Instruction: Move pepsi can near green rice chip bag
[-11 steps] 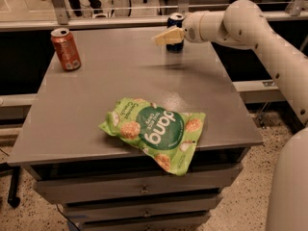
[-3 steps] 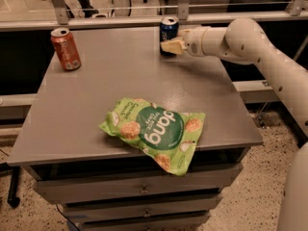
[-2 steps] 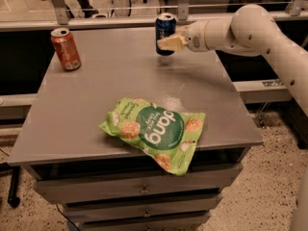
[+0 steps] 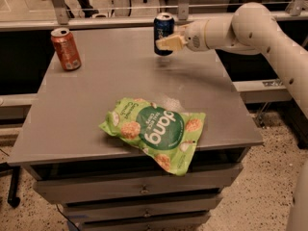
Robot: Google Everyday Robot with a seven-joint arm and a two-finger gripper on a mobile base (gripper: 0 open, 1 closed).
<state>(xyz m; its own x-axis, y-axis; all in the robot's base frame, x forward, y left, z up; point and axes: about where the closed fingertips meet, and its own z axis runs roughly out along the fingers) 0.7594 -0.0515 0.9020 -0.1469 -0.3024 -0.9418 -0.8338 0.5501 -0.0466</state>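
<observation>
The dark blue pepsi can (image 4: 162, 29) with a silver top is upright, held a little above the far part of the grey table (image 4: 96, 100). My gripper (image 4: 168, 42) reaches in from the right and is shut on the can's side. The green rice chip bag (image 4: 156, 131) lies flat and crinkled at the table's front, its corner hanging over the front edge. The can is well behind the bag, apart from it.
An orange-red soda can (image 4: 66, 48) stands at the table's far left. My white arm (image 4: 250, 30) spans in from the right. A rail (image 4: 144, 6) runs behind the table. Drawers (image 4: 139, 191) sit below the front edge.
The gripper has taken hold of the pepsi can, lifted it off the table and carried it a little to the left and toward the front. The bag and orange-red can have not moved.
</observation>
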